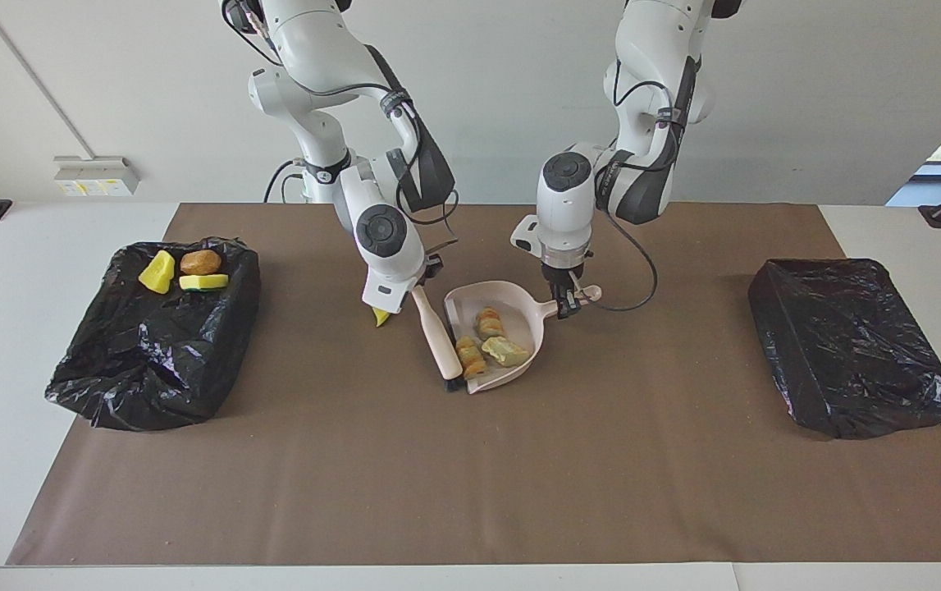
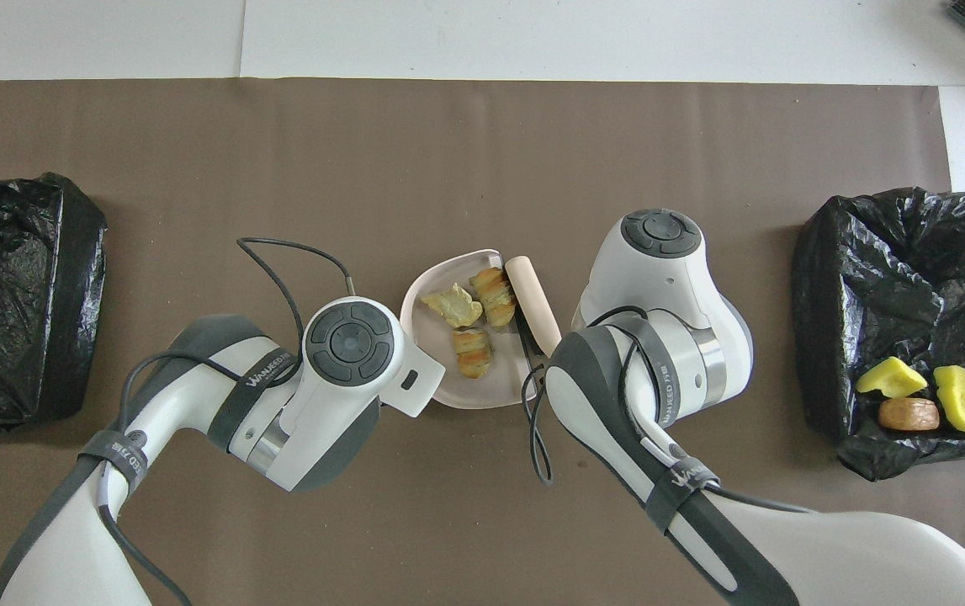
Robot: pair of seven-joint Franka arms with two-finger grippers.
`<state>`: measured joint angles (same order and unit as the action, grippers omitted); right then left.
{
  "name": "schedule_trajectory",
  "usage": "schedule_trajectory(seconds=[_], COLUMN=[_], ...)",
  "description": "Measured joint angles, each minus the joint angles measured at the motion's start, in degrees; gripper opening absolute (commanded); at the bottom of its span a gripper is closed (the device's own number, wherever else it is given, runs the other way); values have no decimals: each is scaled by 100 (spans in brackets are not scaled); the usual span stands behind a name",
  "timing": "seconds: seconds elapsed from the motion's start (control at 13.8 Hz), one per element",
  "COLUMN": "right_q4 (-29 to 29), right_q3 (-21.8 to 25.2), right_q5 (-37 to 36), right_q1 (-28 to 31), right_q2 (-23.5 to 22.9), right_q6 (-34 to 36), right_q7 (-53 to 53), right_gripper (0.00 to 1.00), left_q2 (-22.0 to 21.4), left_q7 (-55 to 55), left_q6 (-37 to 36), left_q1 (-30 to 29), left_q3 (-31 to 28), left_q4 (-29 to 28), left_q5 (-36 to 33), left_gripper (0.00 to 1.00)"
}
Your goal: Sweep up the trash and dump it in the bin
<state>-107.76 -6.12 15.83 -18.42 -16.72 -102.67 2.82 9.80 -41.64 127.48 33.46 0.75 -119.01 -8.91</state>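
The pale pink dustpan (image 1: 519, 300) (image 2: 432, 370) lies mid-table with three tan trash lumps (image 1: 488, 320) (image 2: 474, 349) inside it. My left gripper (image 1: 566, 302) is shut on the dustpan's handle. My right gripper (image 1: 427, 275) is shut on the top of the beige brush (image 1: 436, 332) (image 2: 532, 303), which leans with its black bristles at the pan's open mouth. One yellow trash chunk (image 1: 380, 317) lies on the mat beside the brush, toward the right arm's end, partly covered by the right wrist and hidden in the overhead view.
A black-lined bin (image 1: 150, 353) (image 2: 894, 252) at the right arm's end holds two yellow pieces and a brown one (image 1: 201, 262). A second black-lined bin (image 1: 847, 345) (image 2: 11, 295) sits at the left arm's end. A brown mat (image 1: 470, 476) covers the table.
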Motion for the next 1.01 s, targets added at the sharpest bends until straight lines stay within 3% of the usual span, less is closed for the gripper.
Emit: schedule_trajectory(seconds=[0.29, 0.58, 1.01], right_q4=[149, -113, -2658], right_q3=[38, 81, 74], right_q5=[464, -163, -842], right_q1=[8, 457, 606], right_q2=[452, 1442, 2753], right_q6=[719, 1726, 901], right_q7=[-678, -1385, -2314], right_gripper=[0, 0, 0], left_q2=[0, -4, 33], left_q7=[-2, -26, -22], left_q6=[2, 8, 10], left_q1=[0, 50, 406], left_q3=[1, 24, 51], left_q4=[-2, -3, -68], left_q5=[-4, -13, -167], left_gripper=[0, 0, 0])
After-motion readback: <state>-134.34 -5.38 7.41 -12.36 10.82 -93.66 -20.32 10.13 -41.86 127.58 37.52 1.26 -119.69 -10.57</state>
